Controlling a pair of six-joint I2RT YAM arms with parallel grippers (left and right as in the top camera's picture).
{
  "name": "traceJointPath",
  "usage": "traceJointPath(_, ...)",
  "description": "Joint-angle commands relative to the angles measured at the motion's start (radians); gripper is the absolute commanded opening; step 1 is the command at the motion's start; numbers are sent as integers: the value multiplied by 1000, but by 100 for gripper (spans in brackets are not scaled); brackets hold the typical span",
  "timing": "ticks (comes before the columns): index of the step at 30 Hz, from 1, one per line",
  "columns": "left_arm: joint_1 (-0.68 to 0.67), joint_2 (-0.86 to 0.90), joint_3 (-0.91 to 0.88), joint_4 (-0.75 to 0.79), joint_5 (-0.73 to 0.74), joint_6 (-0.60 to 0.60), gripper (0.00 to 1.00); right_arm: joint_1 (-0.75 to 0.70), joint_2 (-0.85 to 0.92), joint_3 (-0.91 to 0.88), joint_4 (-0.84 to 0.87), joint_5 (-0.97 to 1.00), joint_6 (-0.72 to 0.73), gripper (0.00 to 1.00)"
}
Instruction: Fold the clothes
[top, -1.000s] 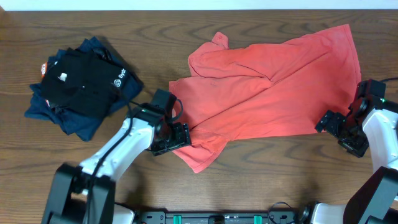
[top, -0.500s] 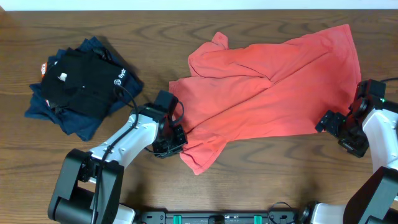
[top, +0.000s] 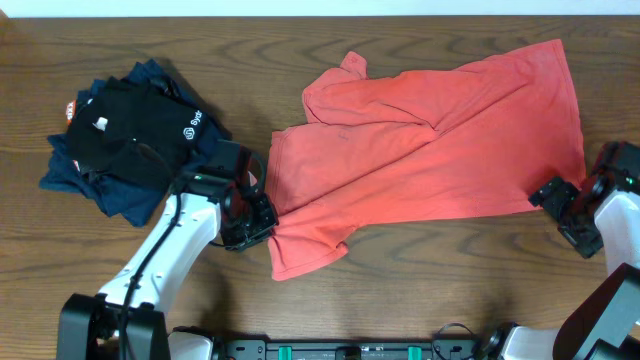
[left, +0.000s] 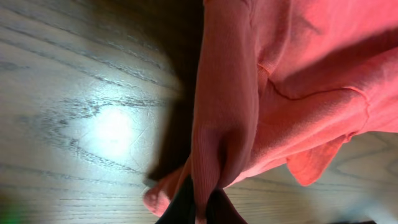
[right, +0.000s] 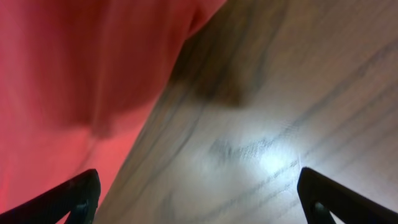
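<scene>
Wood worktop (top: 420, 290) fills the overhead view. Coral-red T-shirt (top: 430, 140) lies on it, centre to right, crumpled & not flat. One end runs up to the far-right corner, a sleeve is bunched at far centre, and a loose flap points toward the near edge at centre-left. Dark pile (top: 130, 150) sits far left, apart from the tee: black shirt (top: 120, 130) w/ small white logo, on top of navy garments (top: 115, 200).

Left arm (top: 165, 255) reaches from the near-left edge diagonally up & right, wrist turned toward the tee's left edge. Right arm (top: 615, 215) comes in from the right edge, wrist facing left at the tee's near-right corner.

Left end effector (top: 255, 215) sits at the tee's left edge, btwn pile & shirt. In its wrist view the left end effector (left: 199, 208) is clenched on a ridge of red fabric. The cloth is pinched btwn the two dark fingers and drawn into a raised fold, w/ shadow under it on the wood.

Right end effector (top: 556, 200) is just beside the tee's near-right corner. In its wrist view the right end effector (right: 199, 199) is released, fingers (right: 78, 196) spread wide. Wood & a strip of red cloth show btwn them. The cloth fills the left of that frame, blurred, so can't tell if it touches the finger on that side.
</scene>
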Motion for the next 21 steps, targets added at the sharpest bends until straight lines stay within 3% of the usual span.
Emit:
traceJointPath(1,9,-15,-5,-6,-39,28,6,-25,-14,-43,76,-34,25,98)
traceJointPath(14,9,-14,-5,11,-38,28,6,-22,-3,-63,483,-79,14,86)
traceJointPath(21,9,-14,-5,35,-38,28,6,-21,129,-63,561,-151,-53,91)
